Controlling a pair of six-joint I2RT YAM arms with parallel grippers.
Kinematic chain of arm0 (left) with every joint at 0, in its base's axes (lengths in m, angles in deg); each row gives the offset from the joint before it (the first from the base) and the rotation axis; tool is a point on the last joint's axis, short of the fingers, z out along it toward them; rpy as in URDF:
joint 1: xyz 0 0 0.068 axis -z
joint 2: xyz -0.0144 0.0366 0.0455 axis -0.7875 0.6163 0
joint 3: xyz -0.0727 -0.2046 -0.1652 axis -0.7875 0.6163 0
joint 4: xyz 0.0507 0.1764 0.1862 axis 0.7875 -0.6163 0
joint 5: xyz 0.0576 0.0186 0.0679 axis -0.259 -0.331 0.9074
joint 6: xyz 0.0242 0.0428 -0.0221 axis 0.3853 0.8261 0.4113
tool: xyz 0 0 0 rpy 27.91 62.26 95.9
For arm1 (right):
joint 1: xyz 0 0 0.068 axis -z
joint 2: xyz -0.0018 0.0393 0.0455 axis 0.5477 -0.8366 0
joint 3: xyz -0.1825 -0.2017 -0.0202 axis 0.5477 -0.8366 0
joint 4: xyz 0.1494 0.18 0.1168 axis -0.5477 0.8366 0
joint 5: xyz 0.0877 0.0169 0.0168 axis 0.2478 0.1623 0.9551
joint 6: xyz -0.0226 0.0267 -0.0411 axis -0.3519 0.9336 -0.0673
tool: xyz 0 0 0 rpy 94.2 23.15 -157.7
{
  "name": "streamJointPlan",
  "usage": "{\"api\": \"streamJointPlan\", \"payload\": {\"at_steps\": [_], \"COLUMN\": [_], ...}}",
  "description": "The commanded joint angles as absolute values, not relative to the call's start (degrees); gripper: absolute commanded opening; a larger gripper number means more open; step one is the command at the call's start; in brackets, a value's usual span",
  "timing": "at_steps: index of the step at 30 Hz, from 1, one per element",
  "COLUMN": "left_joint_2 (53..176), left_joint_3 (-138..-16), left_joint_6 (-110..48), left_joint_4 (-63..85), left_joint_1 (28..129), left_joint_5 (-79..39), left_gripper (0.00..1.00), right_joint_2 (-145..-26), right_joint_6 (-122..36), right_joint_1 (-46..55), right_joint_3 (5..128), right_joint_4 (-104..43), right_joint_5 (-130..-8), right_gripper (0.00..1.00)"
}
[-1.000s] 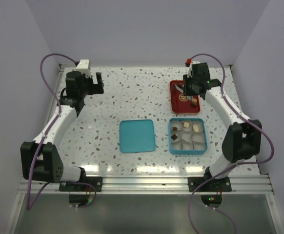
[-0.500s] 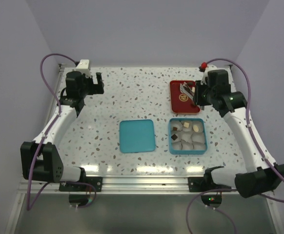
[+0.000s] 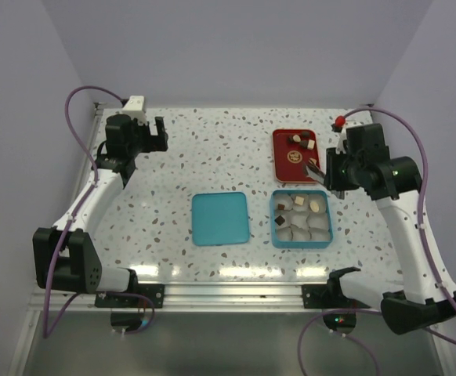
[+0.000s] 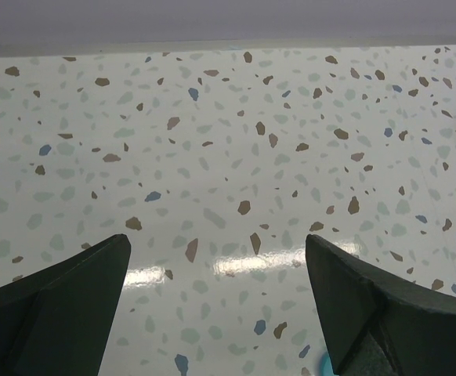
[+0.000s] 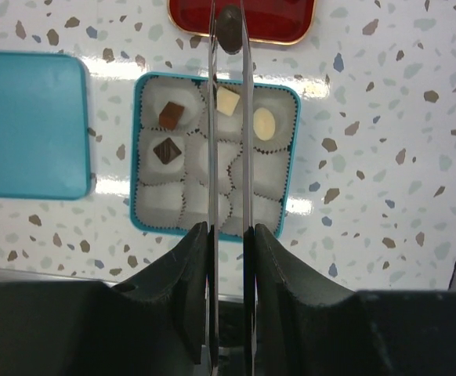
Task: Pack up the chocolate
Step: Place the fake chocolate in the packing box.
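My right gripper [image 5: 228,231] is shut on a pair of thin metal tongs [image 5: 212,141]. The tongs pinch a round dark chocolate [image 5: 229,30] at their tips, above the near part of the red tray [image 5: 275,19]. In the box lie a brown square [image 5: 171,115], a dark square [image 5: 168,150], a cream square [image 5: 227,101] and a cream oval [image 5: 264,123]. Several chocolates [image 3: 300,142] sit on the red tray [image 3: 281,172]. My left gripper [image 3: 156,133] hangs open over bare table at the far left, nothing between its fingers [image 4: 71,290].
The teal lid [image 3: 220,218] lies flat left of the box [image 3: 273,219]. White crinkled paper cups [image 5: 161,200] line the box's compartments. Grey walls close the table on three sides, and a metal rail [image 3: 236,294] runs along the near edge.
My right arm has swung right and back from over the red tray, carrying the tongs toward the box. The left arm has not moved.
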State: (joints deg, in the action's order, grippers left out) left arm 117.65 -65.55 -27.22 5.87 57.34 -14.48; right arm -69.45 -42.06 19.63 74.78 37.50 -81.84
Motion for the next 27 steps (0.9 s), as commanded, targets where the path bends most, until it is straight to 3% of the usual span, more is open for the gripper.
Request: {"api": "streamJointPlan", "payload": {"at_steps": [1, 11, 27], "left_joint_2": [117.9, 117.7, 117.8], "left_joint_3": [-67.7, -67.7, -67.7], "left_joint_6": [-28.2, -28.3, -28.5], "left_joint_4": [7.4, 7.3, 7.4], "left_joint_1": [57.7, 57.7, 57.8], "left_joint_5": [-15.7, -16.2, -16.4], "left_gripper": [1.00, 1.00, 1.00], "right_joint_2": [-67.2, -66.7, -64.2], "right_joint_6": [-41.6, -38.9, -36.3], "right_joint_1": [19.5, 19.5, 19.4], "right_joint_3": [79.5, 86.4, 79.2], "right_joint_4": [45.2, 53.7, 56.1], "right_joint_5": [-81.7, -77.6, -71.9], "right_gripper": [0.22, 0.22, 0.22]}}
